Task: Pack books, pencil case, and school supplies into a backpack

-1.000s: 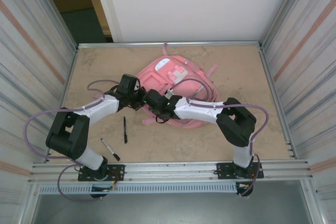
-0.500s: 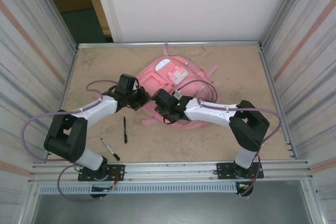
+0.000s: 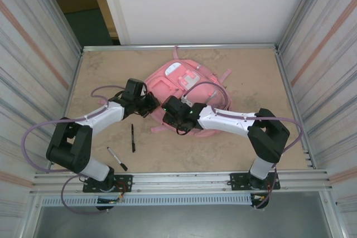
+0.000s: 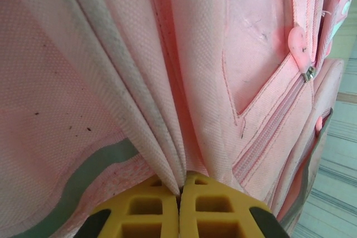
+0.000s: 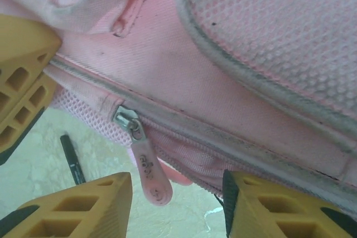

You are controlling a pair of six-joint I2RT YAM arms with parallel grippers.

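The pink backpack (image 3: 187, 82) lies flat in the middle of the table. My left gripper (image 3: 150, 106) is at its left edge, shut on a pinched fold of the backpack's fabric (image 4: 167, 110). My right gripper (image 3: 168, 116) is just beside it at the bag's near-left edge, open. In the right wrist view a pink zip pull (image 5: 149, 172) hangs loose from its slider (image 5: 125, 118) between the spread fingers (image 5: 106, 202), touching neither. Two pens lie on the table left of the bag, one black (image 3: 133, 137) and one white with a black cap. The books and pencil case are out of view.
Metal walls close in the table on the left and right, with a white panel at the back. Bare tabletop (image 3: 100, 76) lies left of the bag and along the near edge. A pink strap (image 3: 224, 74) sticks out at the bag's right.
My right gripper has opened, and the zip pull now hangs loose between its fingers. The right arm shifted slightly right. The left gripper has held its grip on the fabric.
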